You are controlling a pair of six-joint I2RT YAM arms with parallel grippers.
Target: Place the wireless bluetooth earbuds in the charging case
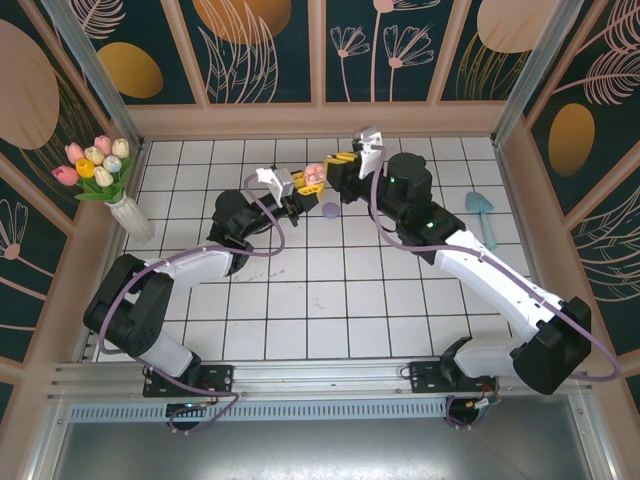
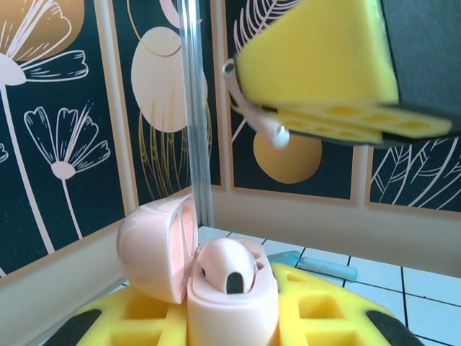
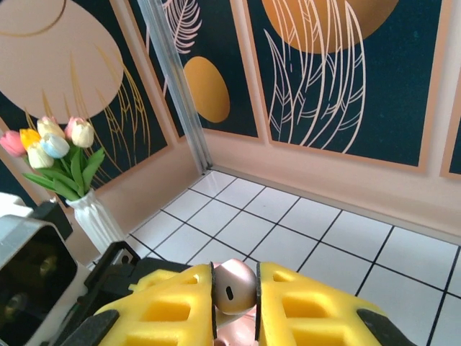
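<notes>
Yellow foam pads [image 3: 173,310] of R gripper [image 3: 235,306] nearly together, pinching pale pink earbud [image 3: 232,285] betw. them. Bud held above charging case [image 2: 232,306], not touching. L gripper [image 1: 297,184] clamped tight on case body; lid open, tipped to left in left wrist view. Second pink bud [image 2: 227,262] seated in case well. Case base cut off by bottom edge. Small purple item [image 1: 331,210] on tiles near grippers, too small to ID. Blue scoop [image 1: 483,213] well apart at right, tulip vase [image 1: 128,213] at left.
</notes>
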